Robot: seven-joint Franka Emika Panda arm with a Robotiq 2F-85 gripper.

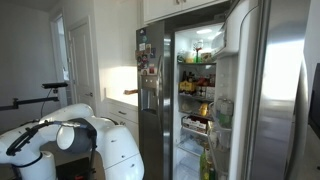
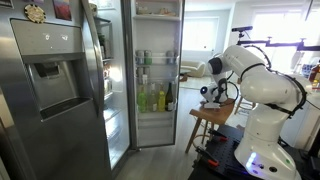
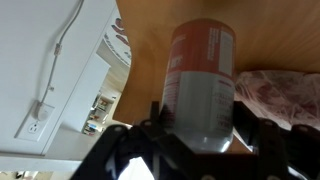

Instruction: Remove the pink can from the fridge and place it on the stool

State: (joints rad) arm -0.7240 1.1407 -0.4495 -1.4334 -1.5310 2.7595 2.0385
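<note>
Jaws hug the pink can (image 3: pixel 200 70) from both sides, at 9 and 3 o'clock, in the wrist view. The can is right over the brown wooden stool (image 3: pixel 145 55); I cannot tell if they touch. A pink patterned cloth (image 3: pixel 285 95) lies at 3 o'clock. In an exterior view the fridge (image 2: pixel 60 90) stands open, at 9 o'clock from the stool.

white cabinets (image 1: pixel 170 8) overhead; wall outlet (image 3: pixel 38 122) with white cord (image 3: pixel 62 45)

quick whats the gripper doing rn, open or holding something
gripper: closed, holding the pink can between its fingers, over the wooden stool.
</note>
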